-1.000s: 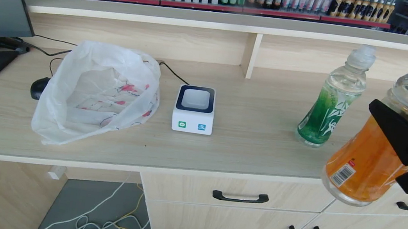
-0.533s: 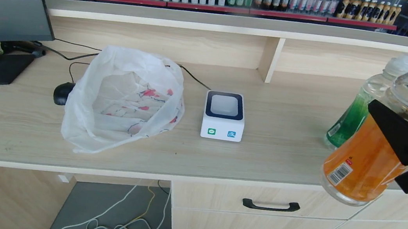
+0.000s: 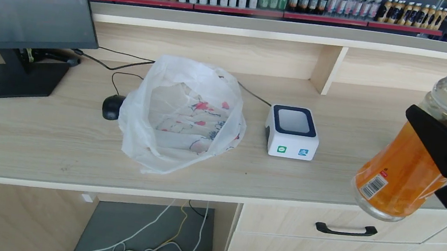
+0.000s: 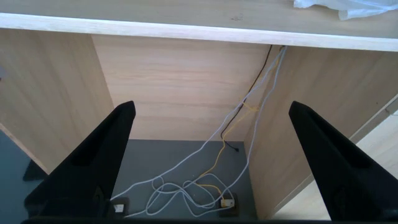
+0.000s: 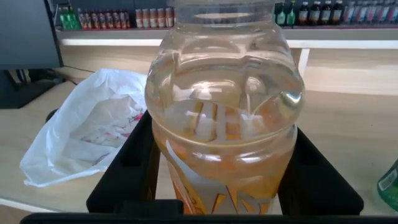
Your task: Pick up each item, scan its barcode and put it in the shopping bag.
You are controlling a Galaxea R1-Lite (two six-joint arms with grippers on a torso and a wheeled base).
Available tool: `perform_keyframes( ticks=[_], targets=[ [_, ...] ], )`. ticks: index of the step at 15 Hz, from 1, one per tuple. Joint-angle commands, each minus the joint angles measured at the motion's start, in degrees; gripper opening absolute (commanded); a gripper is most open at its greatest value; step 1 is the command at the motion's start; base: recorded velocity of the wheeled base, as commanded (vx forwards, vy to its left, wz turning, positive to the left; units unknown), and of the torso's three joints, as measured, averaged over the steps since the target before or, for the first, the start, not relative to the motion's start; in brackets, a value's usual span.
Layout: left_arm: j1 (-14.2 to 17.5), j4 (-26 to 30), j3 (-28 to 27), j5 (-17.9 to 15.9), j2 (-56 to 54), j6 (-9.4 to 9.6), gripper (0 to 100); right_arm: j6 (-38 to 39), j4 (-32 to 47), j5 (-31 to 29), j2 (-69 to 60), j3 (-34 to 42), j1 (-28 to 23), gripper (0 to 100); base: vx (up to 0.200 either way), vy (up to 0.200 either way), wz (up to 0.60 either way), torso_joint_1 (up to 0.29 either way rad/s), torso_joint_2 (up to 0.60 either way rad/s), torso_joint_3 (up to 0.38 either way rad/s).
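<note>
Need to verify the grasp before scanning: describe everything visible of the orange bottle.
The orange bottle is clear ribbed plastic, orange below and clear above, with a pale cap and a white barcode label near the base. It hangs tilted in the air, right of the scanner, touching only the black fingers of the right gripper, shut around its middle.
</note>
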Motion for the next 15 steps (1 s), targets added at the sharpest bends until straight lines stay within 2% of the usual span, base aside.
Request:
perform_keyframes(
  ticks=[1,4,7,10,12,13,15],
  targets=[
    [0.0,0.0,0.0,0.0,0.0,0.01,100,-0.1,0.0,0.1,0.7,-0.2,0.0,0,0.0,0.0,0.0,0.0,0.0,0.0],
    [0.0,0.0,0.0,0.0,0.0,-0.08,100,-4.0,-0.7,0.1,3.1,-0.6,0.0,0,0.0,0.0,0.0,0.0,0.0,0.0],
    [0.0,0.0,0.0,0.0,0.0,0.01,100,-10.2,-9.6,0.4,10.7,-1.7,0.0,0,0.0,0.0,0.0,0.0,0.0,0.0],
    [0.0,0.0,0.0,0.0,0.0,-0.08,100,-14.5,-11.6,0.4,15.0,-4.0,-0.3,0,0.0,0.0,0.0,0.0,0.0,0.0],
    [0.0,0.0,0.0,0.0,0.0,-0.08,100,-16.3,-16.6,0.5,20.0,-7.7,-0.3,0,0.0,0.0,0.0,0.0,0.0,0.0],
    [0.0,0.0,0.0,0.0,0.0,0.01,100,-19.2,-18.9,1.7,21.4,-8.8,-0.5,0,0.0,0.0,0.0,0.0,0.0,0.0],
    [0.0,0.0,0.0,0.0,0.0,-0.08,100,-26.2,-20.5,7.7,22.9,-11.8,-3.8,0,0.0,0.0,0.0,0.0,0.0,0.0]
  ],
)
